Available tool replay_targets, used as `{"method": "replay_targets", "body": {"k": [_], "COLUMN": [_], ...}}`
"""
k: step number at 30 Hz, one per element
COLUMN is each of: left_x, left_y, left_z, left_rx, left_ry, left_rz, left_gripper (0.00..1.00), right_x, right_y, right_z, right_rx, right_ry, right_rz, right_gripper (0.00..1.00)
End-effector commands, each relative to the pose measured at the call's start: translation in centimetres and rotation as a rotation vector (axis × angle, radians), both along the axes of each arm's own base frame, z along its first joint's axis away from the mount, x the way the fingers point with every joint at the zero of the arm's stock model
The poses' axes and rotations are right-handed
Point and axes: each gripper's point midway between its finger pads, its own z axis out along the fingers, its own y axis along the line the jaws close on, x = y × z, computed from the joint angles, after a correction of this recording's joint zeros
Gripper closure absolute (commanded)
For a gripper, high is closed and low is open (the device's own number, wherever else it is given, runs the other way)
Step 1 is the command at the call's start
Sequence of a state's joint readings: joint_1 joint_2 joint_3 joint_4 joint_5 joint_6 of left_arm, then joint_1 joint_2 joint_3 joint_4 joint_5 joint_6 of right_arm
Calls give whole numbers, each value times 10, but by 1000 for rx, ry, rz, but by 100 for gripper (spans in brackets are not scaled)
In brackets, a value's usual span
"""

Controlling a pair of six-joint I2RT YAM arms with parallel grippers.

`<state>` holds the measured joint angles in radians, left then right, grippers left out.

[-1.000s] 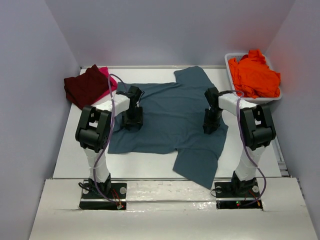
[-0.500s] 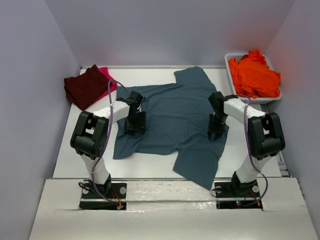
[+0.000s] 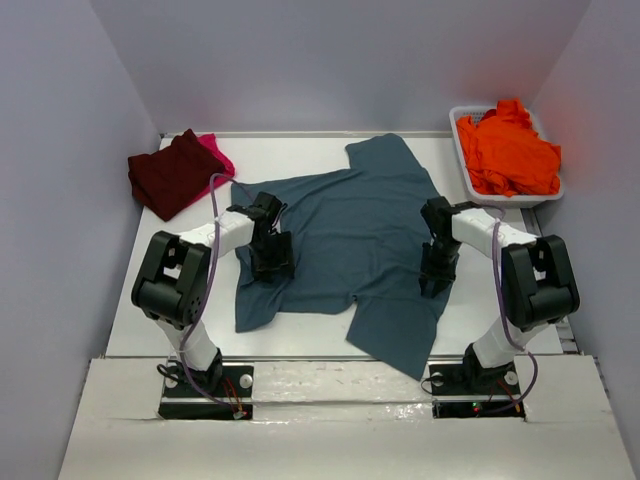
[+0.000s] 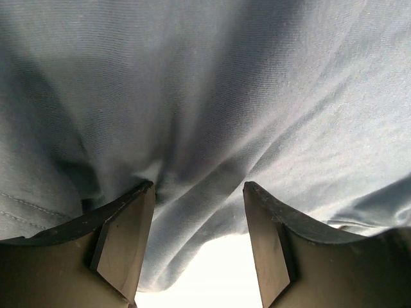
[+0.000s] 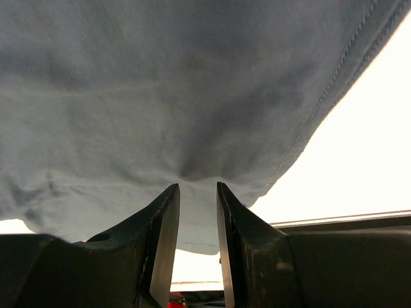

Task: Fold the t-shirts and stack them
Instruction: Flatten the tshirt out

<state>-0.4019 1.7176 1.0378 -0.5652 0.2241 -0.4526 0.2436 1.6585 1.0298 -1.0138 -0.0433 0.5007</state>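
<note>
A slate teal-blue t-shirt (image 3: 350,225) lies spread flat mid-table, one sleeve towards the near edge. My left gripper (image 3: 270,268) presses on its left part. In the left wrist view the left gripper (image 4: 199,186) is open, with a raised fold of cloth (image 4: 212,96) between the wide-apart fingers. My right gripper (image 3: 436,280) presses near the shirt's right hem. In the right wrist view the right gripper (image 5: 198,185) is open by a narrow gap, and the cloth (image 5: 160,83) puckers at the tips. A folded dark maroon shirt (image 3: 170,172) lies on a bright pink one (image 3: 214,152) at the far left. Orange shirts (image 3: 508,150) fill the tub.
A white plastic tub (image 3: 456,122) stands at the far right corner. Grey walls close in the left, back and right. A raised white ledge (image 3: 330,365) runs along the near edge by the arm bases.
Both grippers have moved towards the near edge while on the teal-blue shirt. The shirt has slid and bunched with them, its left edge shifting right.
</note>
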Motion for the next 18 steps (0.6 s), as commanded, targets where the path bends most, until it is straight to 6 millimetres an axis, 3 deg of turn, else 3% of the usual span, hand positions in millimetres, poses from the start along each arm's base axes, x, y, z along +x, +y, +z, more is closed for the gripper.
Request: {"method": "replay_targets", "body": {"k": [1, 18], "left_x": [-14, 41], "left_y": [4, 46], "left_z": [8, 10], "left_rx": [-29, -31], "left_ry": [43, 4], "left_rz": [60, 175], "left_gripper": [30, 28], "right_x": [3, 76], "right_y": [4, 43], "right_z": [14, 20], "right_rx": [25, 166], "right_ry": [-59, -149], "right_rz": [-2, -9], "right_gripper": [64, 64]}}
